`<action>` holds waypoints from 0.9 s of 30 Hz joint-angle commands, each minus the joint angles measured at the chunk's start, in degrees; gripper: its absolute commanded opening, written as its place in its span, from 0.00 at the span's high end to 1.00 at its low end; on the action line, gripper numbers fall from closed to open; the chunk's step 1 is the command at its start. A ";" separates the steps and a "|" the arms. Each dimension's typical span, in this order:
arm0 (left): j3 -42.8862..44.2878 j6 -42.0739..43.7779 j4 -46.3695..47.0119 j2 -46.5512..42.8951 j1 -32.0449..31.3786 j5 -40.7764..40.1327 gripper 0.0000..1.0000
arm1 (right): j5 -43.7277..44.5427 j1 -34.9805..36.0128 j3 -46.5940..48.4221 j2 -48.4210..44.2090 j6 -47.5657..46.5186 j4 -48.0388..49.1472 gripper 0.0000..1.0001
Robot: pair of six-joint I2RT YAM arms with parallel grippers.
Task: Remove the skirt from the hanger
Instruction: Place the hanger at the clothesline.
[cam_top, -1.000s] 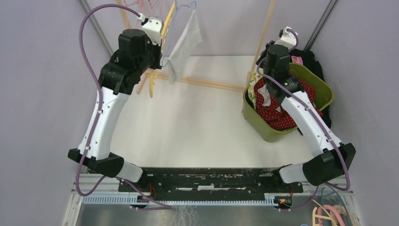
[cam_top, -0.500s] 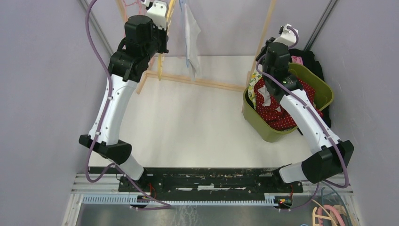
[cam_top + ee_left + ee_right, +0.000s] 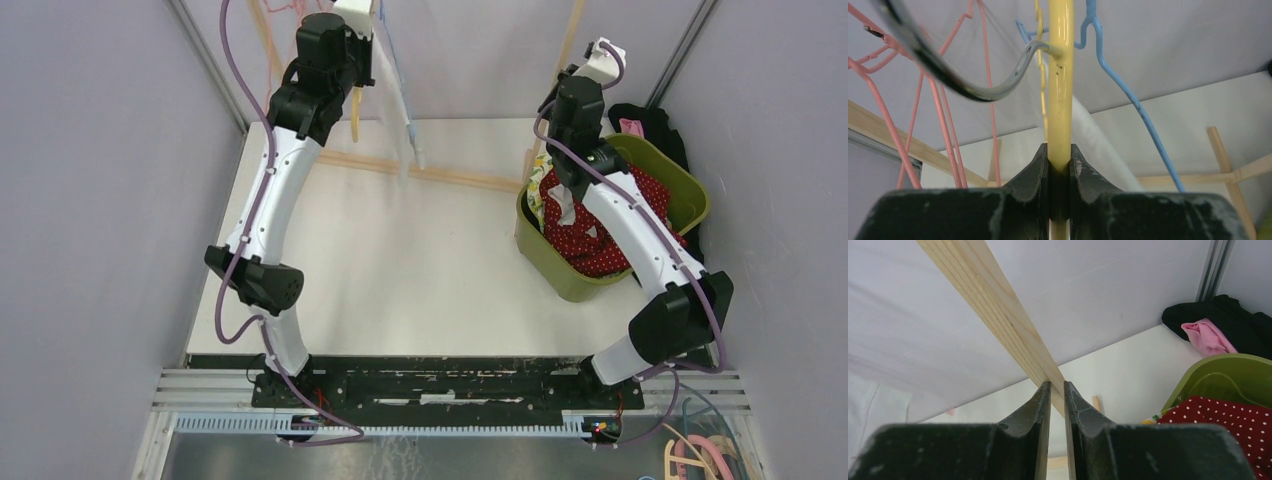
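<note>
Step in hand: presenting hanger. My left gripper (image 3: 1059, 165) clamped on yellow hanger (image 3: 1060, 75), up over far-left corner of tabletop (image 3: 400, 260). White skirt (image 3: 1093, 145) dangles by far edge, probably off the blue hanger. Right gripper (image 3: 1057, 390) at far-right corner, pinched closed, empty. Next: right needs to spread fingers, reach across, grab the skirt, tug down.

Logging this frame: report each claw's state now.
Left claw: shut on the yellow hanger.
Right claw: nearly shut; grip on wooden post cannot be told.

Bright even diffuse light, faint shadows; close fingers (image 3: 1030, 175) soft, glare streak down yellow hanger (image 3: 1060, 90).
</note>
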 commanded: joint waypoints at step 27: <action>-25.75 0.32 1.73 -27.10 1.35 3.56 0.97 | -2.27 -1.32 -2.26 -4.68 2.34 1.47 0.81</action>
